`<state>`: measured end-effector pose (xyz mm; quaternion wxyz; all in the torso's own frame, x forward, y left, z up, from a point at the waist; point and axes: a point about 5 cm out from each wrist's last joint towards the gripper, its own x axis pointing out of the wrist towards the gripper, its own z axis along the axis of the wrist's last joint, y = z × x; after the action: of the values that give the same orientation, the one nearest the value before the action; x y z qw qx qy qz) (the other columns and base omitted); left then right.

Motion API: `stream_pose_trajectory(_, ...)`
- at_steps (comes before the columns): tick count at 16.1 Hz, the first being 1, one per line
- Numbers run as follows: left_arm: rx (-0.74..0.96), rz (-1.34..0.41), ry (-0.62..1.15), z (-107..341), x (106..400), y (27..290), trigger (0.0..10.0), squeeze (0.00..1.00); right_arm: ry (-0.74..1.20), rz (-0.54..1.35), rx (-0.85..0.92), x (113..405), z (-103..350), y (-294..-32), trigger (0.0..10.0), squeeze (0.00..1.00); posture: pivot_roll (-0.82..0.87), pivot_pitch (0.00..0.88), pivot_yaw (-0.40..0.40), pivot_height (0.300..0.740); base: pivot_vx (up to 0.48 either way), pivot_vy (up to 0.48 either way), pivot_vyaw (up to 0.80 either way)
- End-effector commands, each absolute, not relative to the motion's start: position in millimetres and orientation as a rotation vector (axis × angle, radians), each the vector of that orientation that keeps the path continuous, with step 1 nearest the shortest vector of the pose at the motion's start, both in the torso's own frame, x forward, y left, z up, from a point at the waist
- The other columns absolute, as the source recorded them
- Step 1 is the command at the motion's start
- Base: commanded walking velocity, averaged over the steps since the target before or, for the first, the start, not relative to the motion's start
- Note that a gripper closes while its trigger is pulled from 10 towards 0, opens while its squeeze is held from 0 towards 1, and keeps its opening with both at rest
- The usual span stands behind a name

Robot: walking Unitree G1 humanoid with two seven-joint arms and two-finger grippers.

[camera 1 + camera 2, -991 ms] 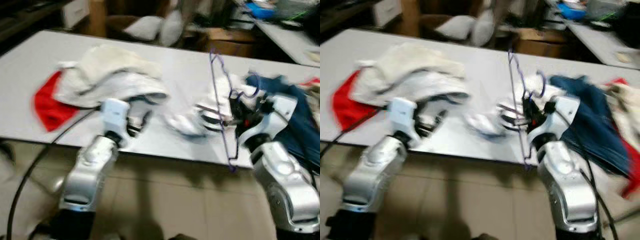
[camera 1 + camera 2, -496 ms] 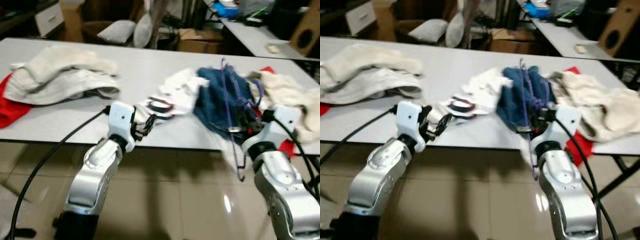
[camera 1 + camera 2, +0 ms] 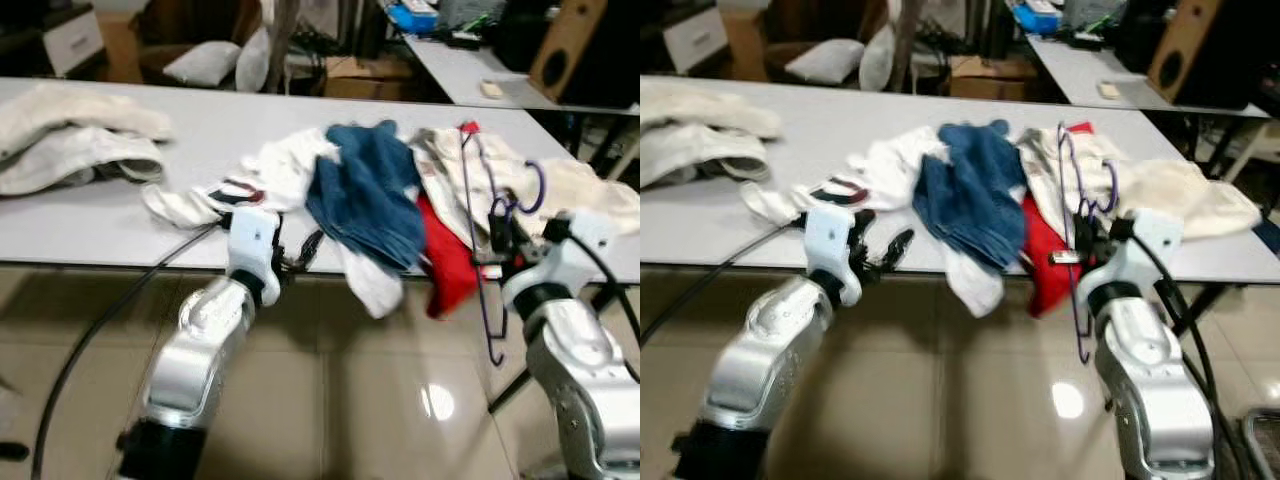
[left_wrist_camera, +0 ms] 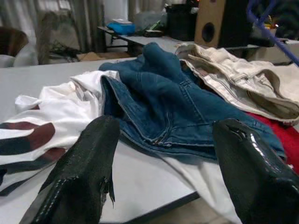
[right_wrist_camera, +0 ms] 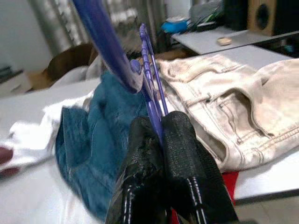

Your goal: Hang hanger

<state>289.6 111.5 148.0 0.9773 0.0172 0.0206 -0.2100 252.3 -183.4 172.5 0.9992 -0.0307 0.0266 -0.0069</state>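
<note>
The counter has bare surface between the cream garments at the robot's far left and the central clothing pile, giving open passage there. Blue jeans, a white shirt, a red cloth and beige trousers crowd the near edge ahead. Bare tiled floor lies below.
</note>
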Motion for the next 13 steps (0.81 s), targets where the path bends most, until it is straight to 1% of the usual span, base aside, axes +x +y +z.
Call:
stream_pose_trajectory(1,0.040,-0.409,0.050,145.0,291.2,115.4,10.0,0.00,0.047,0.004,-0.073,255.3,175.2,-181.7,10.0,0.00,-0.11,0.000,-0.048,0.740,0.000,0.000,0.00)
stream_pose_trajectory(3,0.024,-0.398,0.042,146.9,292.5,118.8,10.0,0.00,0.060,0.003,-0.063,256.9,171.2,-180.5,10.0,0.00,-0.11,0.000,-0.056,0.740,0.000,0.000,0.00)
stream_pose_trajectory(4,0.022,-0.390,0.044,146.5,293.3,119.4,10.0,0.00,0.064,0.014,-0.059,257.7,171.2,-178.4,10.0,0.00,-0.11,0.000,-0.059,0.740,0.259,0.000,0.00)
stream_pose_trajectory(7,0.022,-0.394,0.044,147.0,296.3,117.8,10.0,0.00,0.060,0.033,-0.069,261.5,173.4,-176.3,10.0,0.00,-0.12,0.000,-0.052,0.740,0.270,0.000,-0.80)
stream_pose_trajectory(13,0.018,-0.415,0.042,146.0,299.7,111.9,10.0,0.00,0.054,0.020,-0.080,262.9,174.2,-179.5,10.0,0.00,-0.13,0.000,-0.047,0.740,0.311,0.000,0.00)
